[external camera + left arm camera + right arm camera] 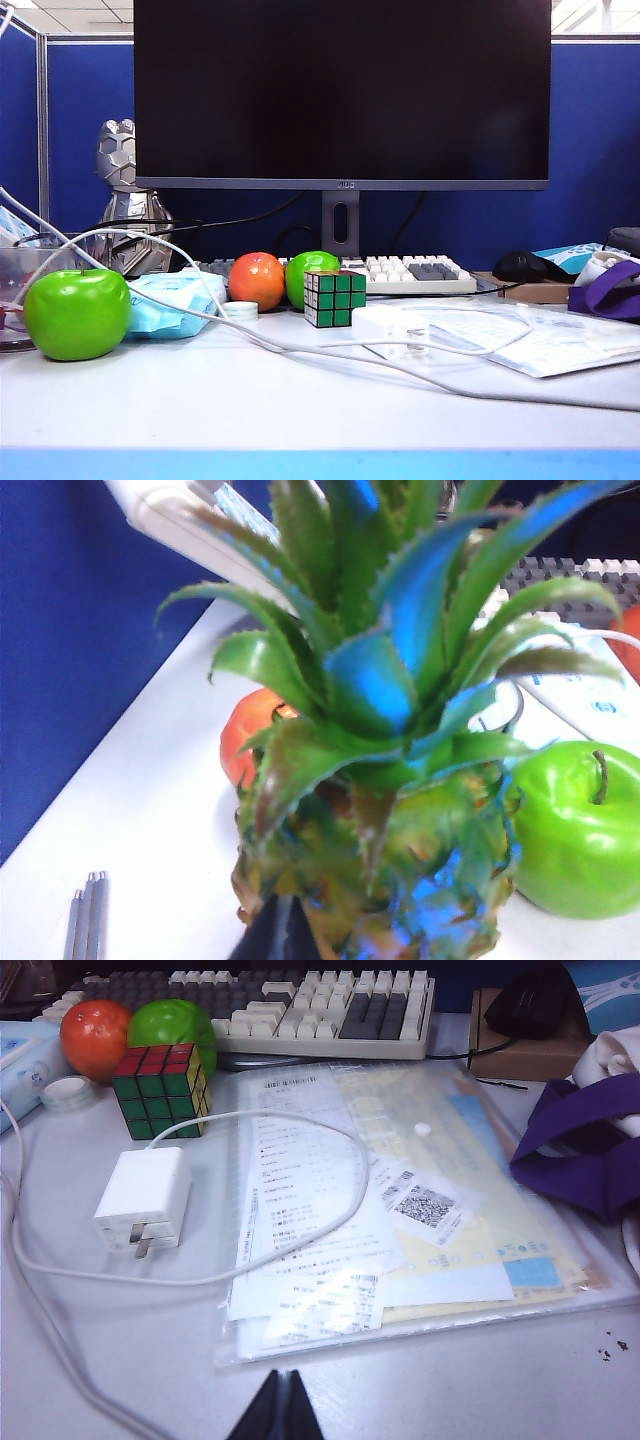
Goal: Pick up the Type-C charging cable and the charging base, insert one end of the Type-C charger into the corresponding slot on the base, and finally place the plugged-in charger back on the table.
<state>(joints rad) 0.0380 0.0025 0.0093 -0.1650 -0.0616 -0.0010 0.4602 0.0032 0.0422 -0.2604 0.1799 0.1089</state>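
The charging base (145, 1200), a small white block with its prongs facing the camera, lies on the white table (450, 1380) in front of a Rubik's cube (160, 1090). The thin white Type-C charging cable (360, 1175) loops from beside the base over a plastic sleeve of papers and back past it; I cannot make out its plug. In the right wrist view, my right gripper (285, 1378) is shut and empty, well short of the base. My left gripper (280, 910) is shut and empty, right up against a pineapple (400, 810). The exterior view shows the base (388, 330) but neither gripper.
A thicker, longer white cord (40, 1330) runs beside the base. Around it are the papers sleeve (420, 1210), an orange (95, 1035), a green apple (170, 1022), a keyboard (330, 1010), a purple cloth (590, 1150) and a big green apple (77, 313). A monitor (340, 90) stands behind.
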